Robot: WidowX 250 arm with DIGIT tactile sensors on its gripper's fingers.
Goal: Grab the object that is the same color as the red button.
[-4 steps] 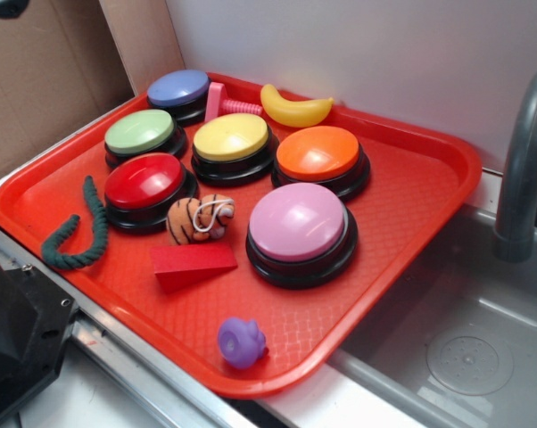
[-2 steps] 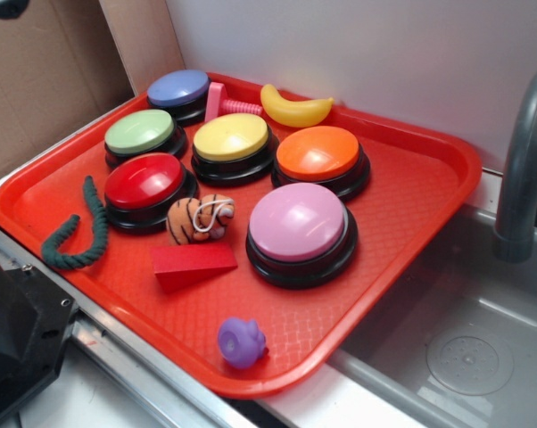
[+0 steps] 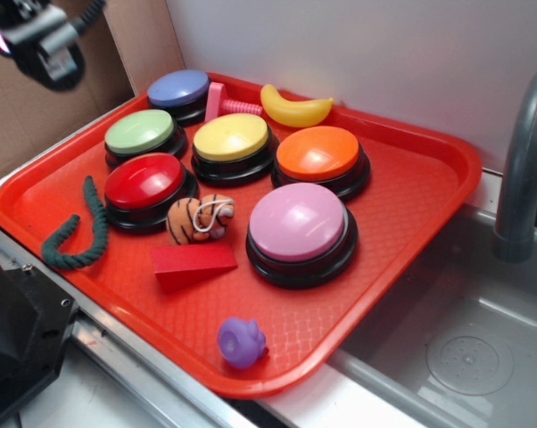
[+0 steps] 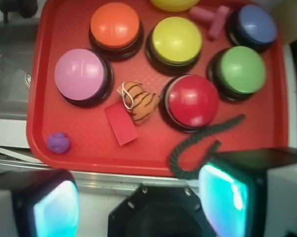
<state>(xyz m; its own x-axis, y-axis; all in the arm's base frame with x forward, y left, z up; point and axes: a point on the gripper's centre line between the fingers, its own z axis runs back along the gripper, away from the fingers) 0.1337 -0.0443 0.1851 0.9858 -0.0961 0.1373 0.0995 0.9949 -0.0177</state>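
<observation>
Gripper (image 4: 138,202): we find its two fingers spread wide in the wrist view, holding nothing; in the exterior view part of the arm shows at the top left, high above the tray and clear of everything on it.
Fingers (image 4: 55,207): both sit at the lower edge of the wrist view, over the near rim of the tray, well apart from the block.
Red wedge block (image 3: 194,264): we note it lying flat on the tray floor, just in front of the plush toy, between the red button and the pink button, touching neither button.
Red button (image 3: 144,181): stands on its black base at the tray's left, just beside the plush toy and just in front of the green button (image 3: 140,132).
Orange striped plush toy (image 3: 197,218): rests against the red button's base, a white cord looped on it.
Pink button (image 3: 297,223): right of the block.
Other buttons: yellow button (image 3: 230,137), orange button (image 3: 318,152), blue button (image 3: 177,88), all further back.
Green rope (image 3: 79,230): curled left of the red button.
Purple toy (image 3: 241,341): near the tray's front edge.
Banana (image 3: 295,109): at the back rim.
Red tray (image 3: 411,187): carries all of these, beside a sink (image 3: 465,348).
</observation>
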